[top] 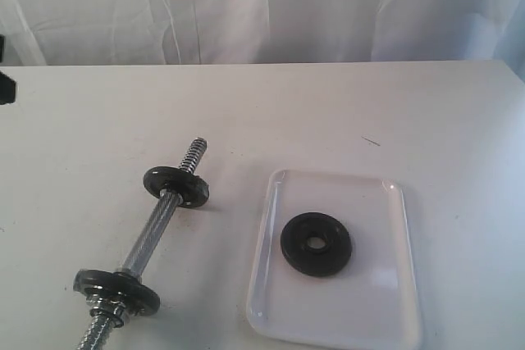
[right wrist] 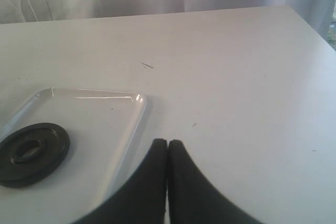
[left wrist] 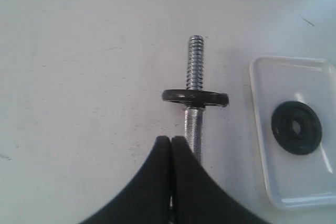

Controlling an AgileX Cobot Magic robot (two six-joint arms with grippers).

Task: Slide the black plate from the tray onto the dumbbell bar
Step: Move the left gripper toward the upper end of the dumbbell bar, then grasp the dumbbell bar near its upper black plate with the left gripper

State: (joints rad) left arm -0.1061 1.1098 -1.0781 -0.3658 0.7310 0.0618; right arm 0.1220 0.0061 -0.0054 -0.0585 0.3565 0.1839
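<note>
The black plate (top: 316, 243) lies flat in the white tray (top: 271, 284) at the table's front right; it also shows as the plate (left wrist: 296, 127) and plate (right wrist: 29, 153). The chrome dumbbell bar (top: 152, 231) lies on the table left of the tray, with two black collars on it and its far threaded end (top: 194, 153) bare. My left gripper (left wrist: 171, 139) is shut and empty above the bar (left wrist: 195, 72), apart from it. My right gripper (right wrist: 167, 142) is shut and empty, beside the tray's edge (right wrist: 131, 129). Only a bit of my left gripper shows in the exterior view.
The white table (top: 344, 112) runs back to a pale curtain (top: 262, 6). A dark bit of my left gripper shows at the left edge of the exterior view. A small dark mark (top: 371, 141) lies behind the tray.
</note>
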